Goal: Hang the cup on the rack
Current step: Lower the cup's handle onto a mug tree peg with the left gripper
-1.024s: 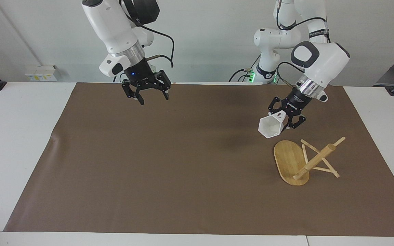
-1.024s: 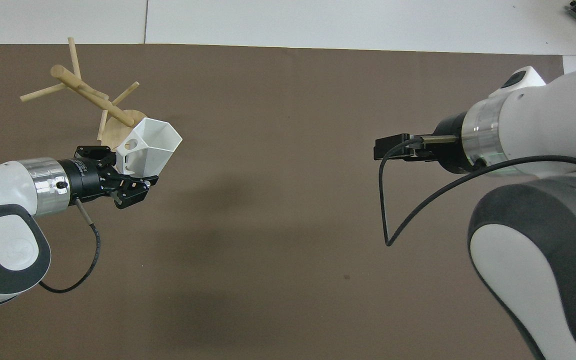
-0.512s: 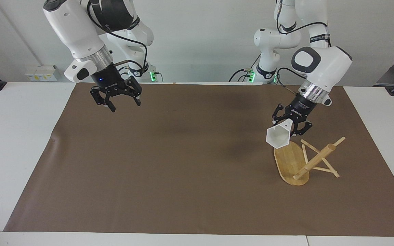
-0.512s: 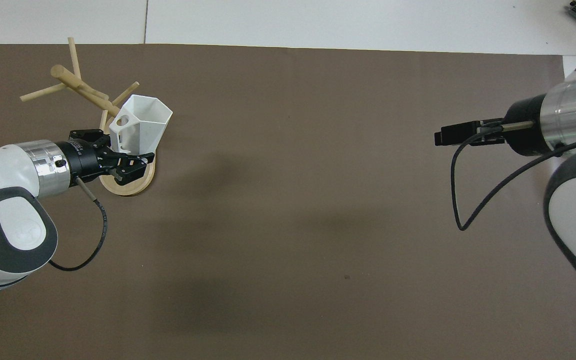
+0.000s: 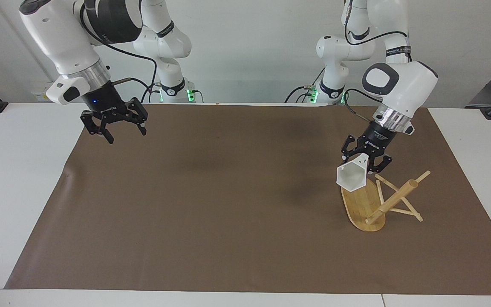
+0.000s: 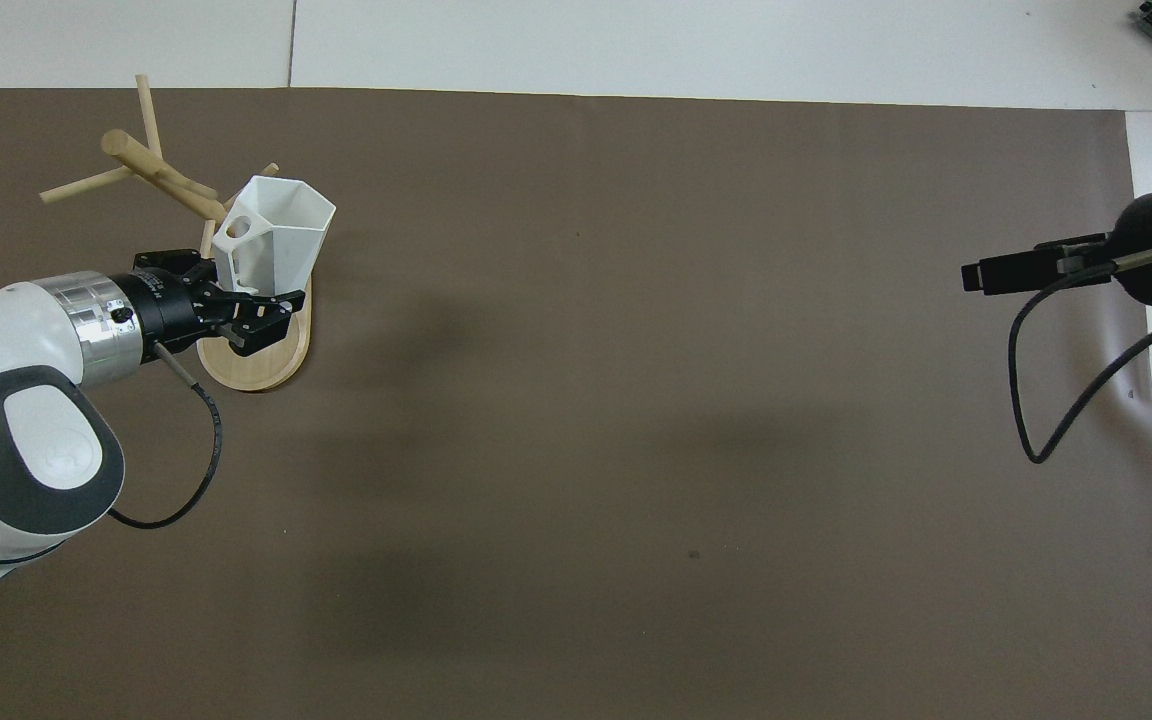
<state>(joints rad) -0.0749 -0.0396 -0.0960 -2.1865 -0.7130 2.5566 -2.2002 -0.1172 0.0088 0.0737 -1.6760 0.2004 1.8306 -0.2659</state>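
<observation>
White faceted cup (image 5: 351,176) | hexagonal rim | tilted | over bamboo rack (image 5: 362,204)

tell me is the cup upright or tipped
Tipped: the cup, held by the left gripper over the rack, has its rim facing sideways.

White arms, black cabled grippers

No legible text (print too small)
</observation>
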